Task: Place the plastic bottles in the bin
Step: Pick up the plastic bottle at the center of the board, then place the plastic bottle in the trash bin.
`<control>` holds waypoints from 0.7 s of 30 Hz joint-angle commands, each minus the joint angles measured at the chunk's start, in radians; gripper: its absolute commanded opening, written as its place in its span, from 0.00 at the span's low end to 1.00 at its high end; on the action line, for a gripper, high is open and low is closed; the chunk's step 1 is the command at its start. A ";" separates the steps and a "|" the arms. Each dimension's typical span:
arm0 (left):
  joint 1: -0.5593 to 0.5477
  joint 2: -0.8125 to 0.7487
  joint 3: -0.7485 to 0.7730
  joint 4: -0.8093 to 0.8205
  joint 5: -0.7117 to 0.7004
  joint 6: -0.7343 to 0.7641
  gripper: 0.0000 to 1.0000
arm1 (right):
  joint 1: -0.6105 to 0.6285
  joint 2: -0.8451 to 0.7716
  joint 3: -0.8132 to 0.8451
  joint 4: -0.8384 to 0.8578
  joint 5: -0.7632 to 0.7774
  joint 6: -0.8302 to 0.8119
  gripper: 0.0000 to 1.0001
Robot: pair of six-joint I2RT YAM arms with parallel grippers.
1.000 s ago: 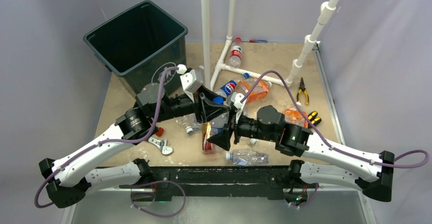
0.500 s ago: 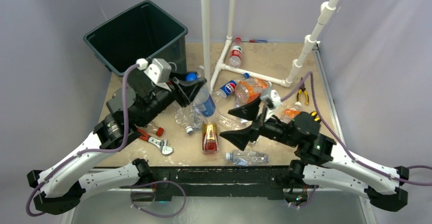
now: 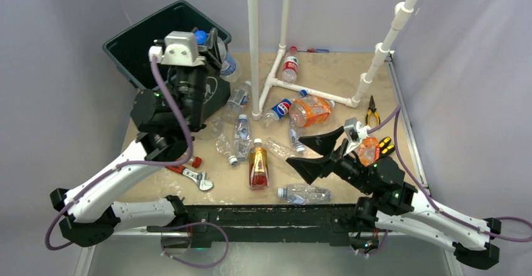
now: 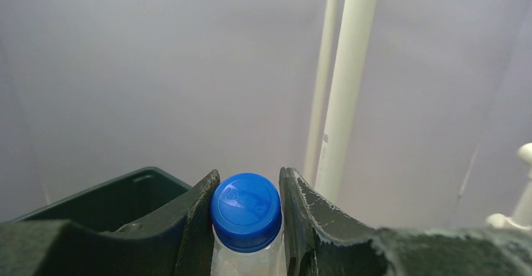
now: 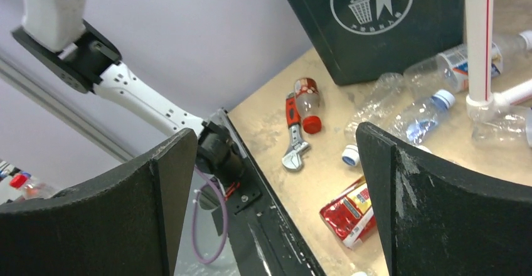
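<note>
My left gripper is shut on a clear plastic bottle with a blue cap, held high over the near right rim of the dark green bin. In the left wrist view the cap sits between both fingers, with the bin's rim to the left. My right gripper is open and empty above the table, right of the red-labelled amber bottle. Several more bottles lie on the table, among them a clear one, a blue-labelled one and an orange one.
A white pipe frame stands right of the bin. A red-handled wrench lies at the front left, also in the right wrist view. Yellow-handled pliers lie at the right. The bin's logo side faces the table.
My left gripper has lifted the blue-capped bottle from the table's middle up and back-left to the bin's rim. My right arm has drawn back to the right, jaws open.
</note>
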 commanded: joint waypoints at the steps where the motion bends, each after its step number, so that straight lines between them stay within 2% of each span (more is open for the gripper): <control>1: 0.001 0.055 0.081 0.219 -0.069 0.176 0.00 | 0.001 -0.004 -0.028 0.071 0.041 0.023 0.99; 4: 0.002 0.102 0.127 0.279 -0.071 0.233 0.00 | 0.001 0.014 -0.031 0.051 0.054 0.027 0.99; 7: 0.009 0.160 0.154 0.370 -0.107 0.329 0.00 | 0.001 0.002 -0.030 0.003 0.136 0.092 0.99; 10: 0.080 0.236 0.200 0.370 -0.124 0.367 0.00 | 0.001 -0.059 -0.076 0.023 0.163 0.125 0.99; 14: 0.261 0.307 0.285 0.212 -0.109 0.182 0.00 | 0.001 -0.134 -0.110 0.002 0.145 0.116 0.99; 18: 0.400 0.382 0.332 0.131 -0.046 0.080 0.00 | 0.001 -0.174 -0.103 -0.080 0.143 0.098 0.99; 21: 0.503 0.465 0.437 -0.068 0.056 -0.087 0.00 | 0.001 -0.209 -0.107 -0.115 0.150 0.083 0.99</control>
